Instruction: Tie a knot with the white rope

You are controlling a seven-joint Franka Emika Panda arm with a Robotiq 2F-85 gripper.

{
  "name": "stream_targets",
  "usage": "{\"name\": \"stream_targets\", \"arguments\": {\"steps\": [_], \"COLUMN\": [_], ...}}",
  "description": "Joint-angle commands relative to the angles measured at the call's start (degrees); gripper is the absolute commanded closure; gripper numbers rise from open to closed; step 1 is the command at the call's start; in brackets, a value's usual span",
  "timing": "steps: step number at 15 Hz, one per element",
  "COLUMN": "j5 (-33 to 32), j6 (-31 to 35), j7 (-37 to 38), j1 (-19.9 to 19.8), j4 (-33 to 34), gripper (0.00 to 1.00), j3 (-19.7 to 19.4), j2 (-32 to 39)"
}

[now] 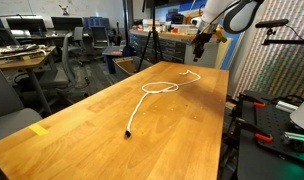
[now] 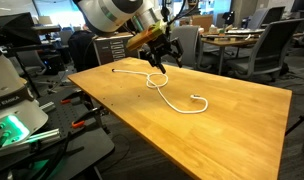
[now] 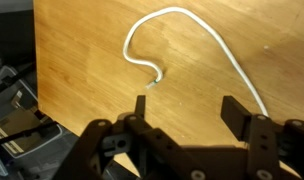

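The white rope (image 1: 152, 96) lies loose on the wooden table (image 1: 82, 140), curling into a loose loop near the middle (image 2: 152, 78). One dark-tipped end points toward the near corner (image 1: 128, 132). My gripper (image 1: 199, 42) hovers above the far end of the rope, seen in an exterior view over the loop (image 2: 157, 58). In the wrist view the gripper (image 3: 187, 105) is open with nothing between its fingers. A curved stretch of rope (image 3: 177, 12) lies on the wood just beyond them, its tip (image 3: 152, 82) close to the left finger (image 3: 140, 102).
Office chairs (image 1: 77, 50) and desks stand beyond the table, with a tripod (image 1: 147, 45) at its far end. A yellow tape piece (image 1: 39, 129) marks the table edge. Equipment with a green light (image 2: 12, 125) sits beside the table.
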Motion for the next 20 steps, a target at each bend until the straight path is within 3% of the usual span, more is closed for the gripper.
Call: {"name": "stream_targets", "arguments": {"steps": [1, 5, 10, 13, 14, 17, 18, 20], "j5": [-7.08, -18.53, -39.38, -52.66, -46.01, -50.53, -46.93, -46.1], "j6": [-3.58, -6.26, -8.81, -7.65, -7.94, -7.95, -4.51, 3.77], "j7": [-1.15, 5.04, 23.73, 37.04, 30.3, 35.55, 30.43, 27.74], "j1": [3.75, 10.57, 20.58, 24.36, 23.06, 24.9, 23.43, 21.19], "j4": [-3.19, -1.52, 4.09, 8.65, 4.97, 7.57, 6.04, 6.19], "gripper": [0.0, 0.0, 0.0, 0.0, 0.0, 0.0, 0.0, 0.0], "j3": [1.41, 4.54, 9.86, 12.66, 11.71, 12.78, 11.86, 10.97], "j2": [-3.94, -0.8, 2.76, 4.35, 3.03, 4.22, 5.12, 8.06]}}
